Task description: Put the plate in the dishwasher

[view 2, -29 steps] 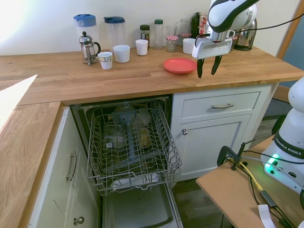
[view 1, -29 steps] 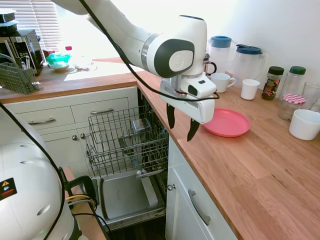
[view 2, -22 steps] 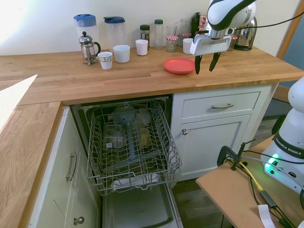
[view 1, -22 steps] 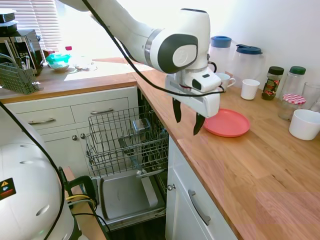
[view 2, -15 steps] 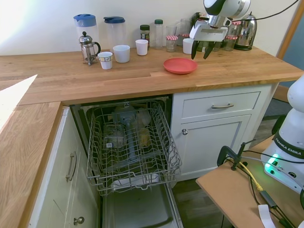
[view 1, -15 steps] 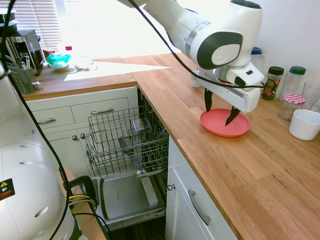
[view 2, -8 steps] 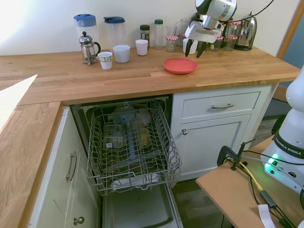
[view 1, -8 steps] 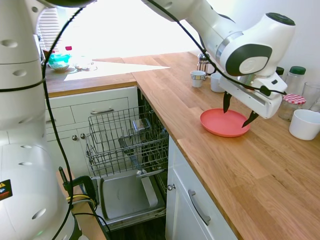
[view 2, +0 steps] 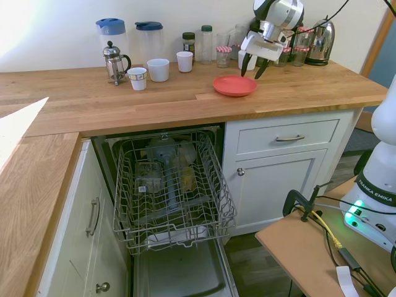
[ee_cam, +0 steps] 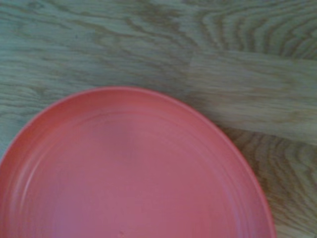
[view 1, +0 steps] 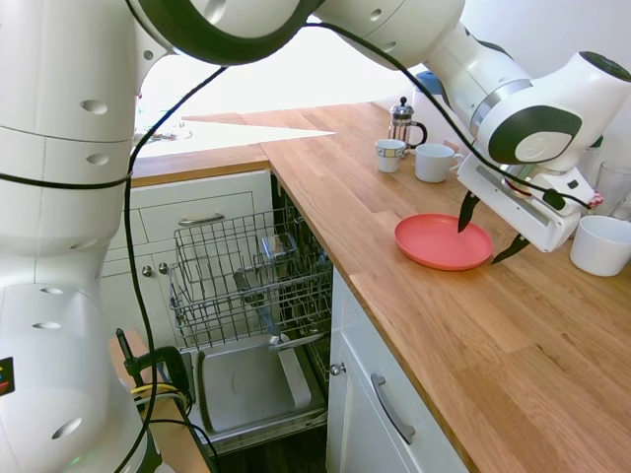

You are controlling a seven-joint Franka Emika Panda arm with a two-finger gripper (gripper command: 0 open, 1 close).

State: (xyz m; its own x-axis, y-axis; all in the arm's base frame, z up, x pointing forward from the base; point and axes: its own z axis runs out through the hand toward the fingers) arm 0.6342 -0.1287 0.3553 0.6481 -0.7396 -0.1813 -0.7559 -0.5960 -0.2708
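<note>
Plate (view 1: 443, 241) lies flat on the wooden counter (view 1: 513, 345), right of the open dishwasher (view 2: 170, 185). Gripper (view 1: 490, 232) hovers spread above its far edge. Probably light, rigid and slick; pinch its low rim.

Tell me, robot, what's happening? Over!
Gripper open, above the pink plate's far edge. Plate flat on countertop. Dishwasher open, rack out.

Open end effector (view 2: 252, 66) above coral plate (view 2: 234, 85)

plate (ee_cam: 129, 168): cut by wrist frame edge | rack contents: perhaps glassware, unclear
</note>
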